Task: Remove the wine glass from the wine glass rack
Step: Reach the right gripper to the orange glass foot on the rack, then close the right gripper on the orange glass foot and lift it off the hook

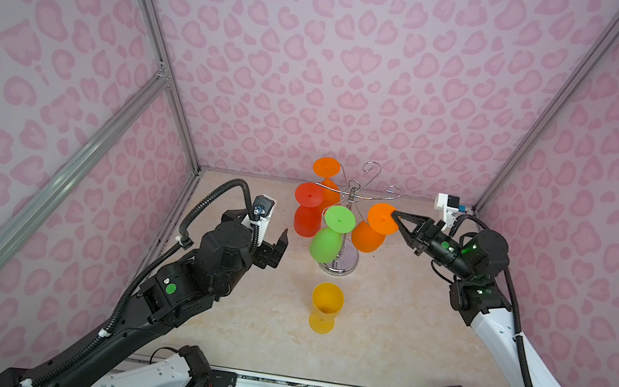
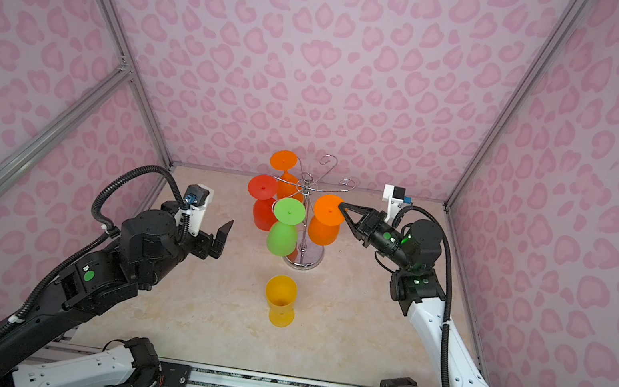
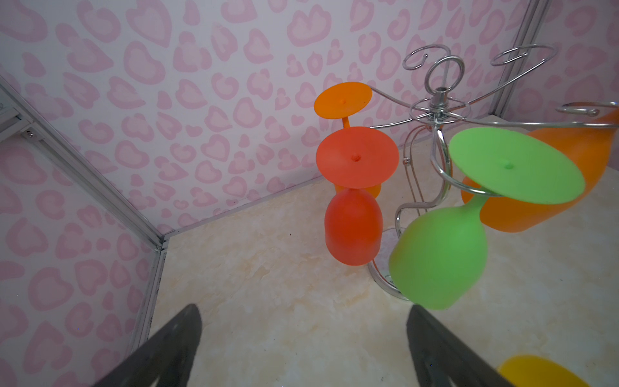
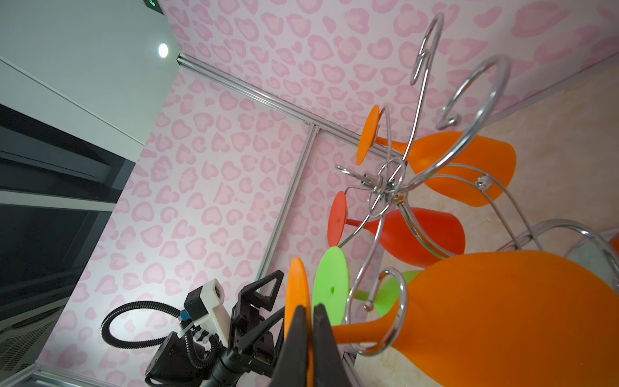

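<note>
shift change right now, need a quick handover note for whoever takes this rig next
Right gripper: shut on the foot disc of the right-hand orange plastic wine glass, which hangs upside down on its hook.
Left gripper: open, empty, apart from the rack and to the left of it.
Shiny chrome wire wine glass rack: at the back of the marbled table; it also carries a green glass, a red glass and a rear orange glass.
Done: a yellow plastic wine glass stands upright in front of the rack.
Left: slide the gripped orange glass off its hook, probably outward.
</note>
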Tool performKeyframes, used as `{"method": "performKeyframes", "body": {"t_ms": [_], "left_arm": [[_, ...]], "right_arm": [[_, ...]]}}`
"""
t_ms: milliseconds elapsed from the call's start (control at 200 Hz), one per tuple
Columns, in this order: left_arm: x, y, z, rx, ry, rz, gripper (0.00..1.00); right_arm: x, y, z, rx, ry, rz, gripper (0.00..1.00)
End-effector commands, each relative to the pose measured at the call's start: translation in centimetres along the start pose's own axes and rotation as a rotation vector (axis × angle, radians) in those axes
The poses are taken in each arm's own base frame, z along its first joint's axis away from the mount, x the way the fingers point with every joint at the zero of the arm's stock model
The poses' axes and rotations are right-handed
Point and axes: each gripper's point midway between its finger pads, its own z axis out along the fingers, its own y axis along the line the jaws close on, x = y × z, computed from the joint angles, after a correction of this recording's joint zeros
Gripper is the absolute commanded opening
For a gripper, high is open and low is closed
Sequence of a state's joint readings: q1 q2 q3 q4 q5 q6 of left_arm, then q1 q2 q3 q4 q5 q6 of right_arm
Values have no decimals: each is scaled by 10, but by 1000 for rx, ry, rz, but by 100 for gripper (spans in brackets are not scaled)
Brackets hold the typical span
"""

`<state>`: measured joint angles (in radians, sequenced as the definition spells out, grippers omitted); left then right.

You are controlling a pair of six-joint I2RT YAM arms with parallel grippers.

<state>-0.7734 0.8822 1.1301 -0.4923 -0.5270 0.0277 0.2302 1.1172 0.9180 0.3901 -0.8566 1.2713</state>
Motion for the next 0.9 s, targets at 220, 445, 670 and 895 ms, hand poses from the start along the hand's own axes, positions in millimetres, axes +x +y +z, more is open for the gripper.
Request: {"method": "performKeyframes", "body": {"t_ms": [220,445,670,895], "left_arm": [[-8,0,-1,4,-30,-21,97],[-6,-1,-1,10,-26,-23,97],[-4,0,-2,10,-24,-25,97],[-2,1,-3,5,-19,-24,97]], "right_arm": [[11,-2,15,-16,36,-5,0],[3,-5,24,-7,17,-12,0],[-5,-14,32,18,0,-12,0],[-12,-15,33,53,-26,-16,0]]}}
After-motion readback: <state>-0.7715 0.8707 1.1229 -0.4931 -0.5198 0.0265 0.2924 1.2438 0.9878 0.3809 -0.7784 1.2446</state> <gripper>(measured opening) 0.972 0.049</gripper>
